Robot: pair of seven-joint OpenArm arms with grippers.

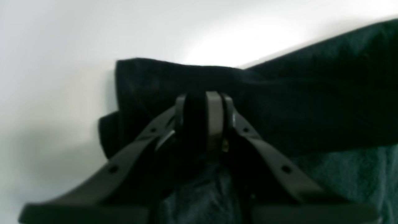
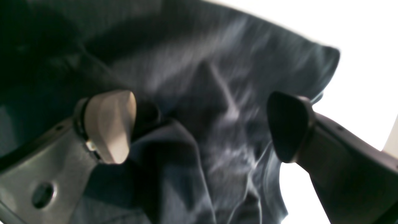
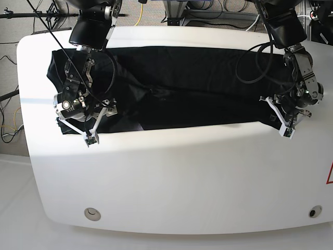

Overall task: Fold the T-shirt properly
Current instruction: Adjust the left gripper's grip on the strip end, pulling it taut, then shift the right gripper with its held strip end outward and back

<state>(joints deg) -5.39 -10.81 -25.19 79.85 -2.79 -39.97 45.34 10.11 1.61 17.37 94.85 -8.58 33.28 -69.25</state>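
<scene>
L gripper (image 1: 202,102) pinched tight on shirt (image 3: 197,86) edge, fabric bunched btwn its pads. R gripper (image 2: 202,124) spread wide, shirt under and btwn its fingers (image 2: 108,124), nothing gripped. Shirt lies across table (image 3: 182,172) btwn both.

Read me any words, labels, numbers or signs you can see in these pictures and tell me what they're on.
No readable text in any view.
Table: part of a red triangular mark at its right edge, cut off by the frame, nothing legible.
T-shirt: plain black, no print visible.
Both wrist views: blurred, no lettering.
</scene>
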